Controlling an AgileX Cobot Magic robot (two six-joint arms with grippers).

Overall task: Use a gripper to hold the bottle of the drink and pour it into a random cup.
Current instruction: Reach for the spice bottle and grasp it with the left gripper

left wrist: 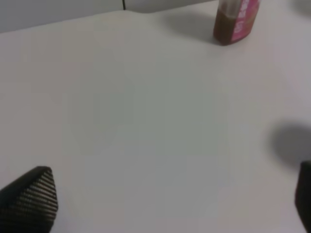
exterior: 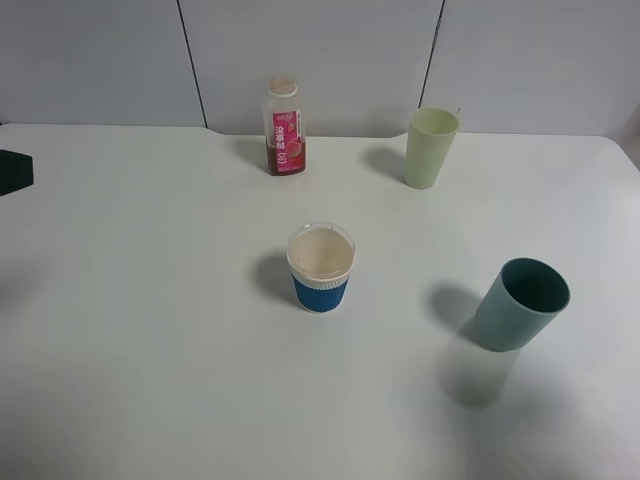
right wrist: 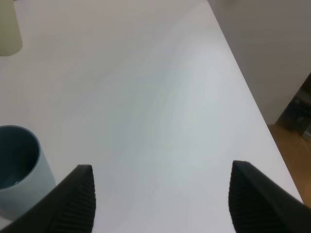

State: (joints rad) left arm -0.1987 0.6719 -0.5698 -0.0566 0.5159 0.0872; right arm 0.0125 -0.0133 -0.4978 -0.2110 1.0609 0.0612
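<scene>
The bottle of the drink [exterior: 284, 127] stands upright at the back of the table, with a pink label, pale cap and brown liquid; its lower part also shows in the left wrist view [left wrist: 235, 22]. The cup [exterior: 321, 267], white with a blue ribbed sleeve, stands empty at the table's middle. My left gripper [left wrist: 170, 204] is open and empty over bare table, well away from the bottle; only a dark bit of it [exterior: 14, 171] shows at the left edge of the exterior view. My right gripper [right wrist: 163, 204] is open and empty, out of the exterior view.
A tall pale green cup [exterior: 430, 147] stands at the back right, also in the right wrist view [right wrist: 9, 29]. A teal-green plastic cup [exterior: 520, 303] stands at the right, next to my right gripper [right wrist: 17, 170]. The table's right edge [right wrist: 252, 97] is close.
</scene>
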